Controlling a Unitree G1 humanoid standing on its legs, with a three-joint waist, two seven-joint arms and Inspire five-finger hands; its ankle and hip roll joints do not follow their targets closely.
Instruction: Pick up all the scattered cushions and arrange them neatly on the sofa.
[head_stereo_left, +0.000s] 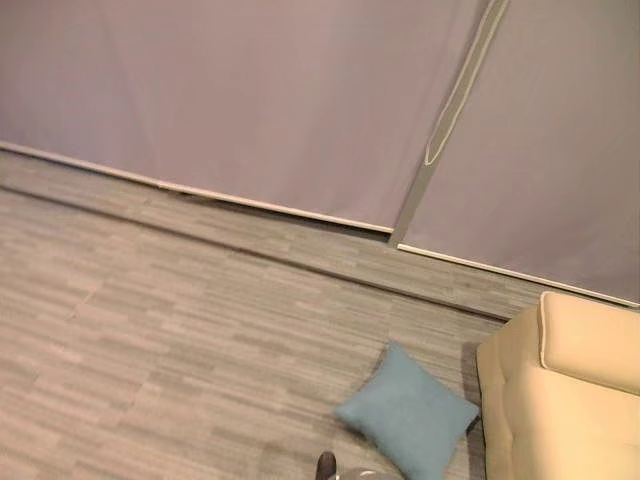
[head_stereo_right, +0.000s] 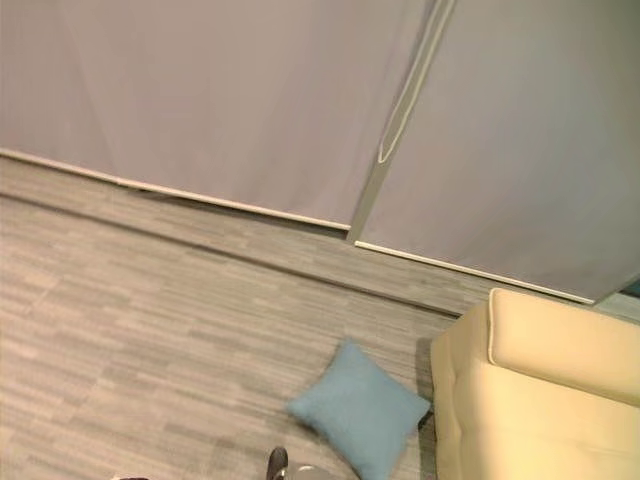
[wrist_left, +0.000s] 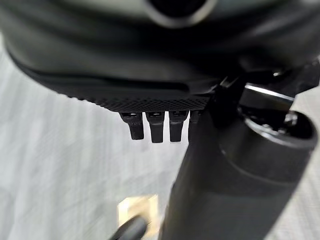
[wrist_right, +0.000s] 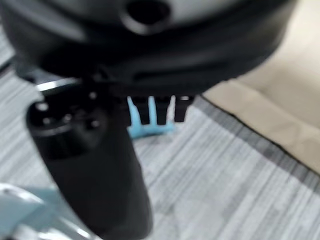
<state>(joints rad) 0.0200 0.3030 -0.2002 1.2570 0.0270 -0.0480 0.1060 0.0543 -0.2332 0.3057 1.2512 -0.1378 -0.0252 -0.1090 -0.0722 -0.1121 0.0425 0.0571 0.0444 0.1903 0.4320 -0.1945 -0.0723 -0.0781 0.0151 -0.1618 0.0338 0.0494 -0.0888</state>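
A light blue square cushion (head_stereo_left: 408, 410) lies flat on the grey floor, one corner close to the cream sofa (head_stereo_left: 570, 400) at the right. The right wrist view catches a strip of the cushion (wrist_right: 150, 129) on the floor just past the fingers (wrist_right: 155, 111) of my right hand (wrist_right: 95, 165), and the sofa (wrist_right: 280, 100) lies beyond. That hand hangs above the floor with straight fingers, holding nothing. My left hand (wrist_left: 235, 190) also hangs over bare floor, its fingers (wrist_left: 150, 127) straight and holding nothing.
A grey curtain wall (head_stereo_left: 250, 100) with a pale seam runs along the back. Wide grey plank floor (head_stereo_left: 150, 330) stretches left of the cushion. A small yellowish object (wrist_left: 137, 210) shows on the floor below my left hand.
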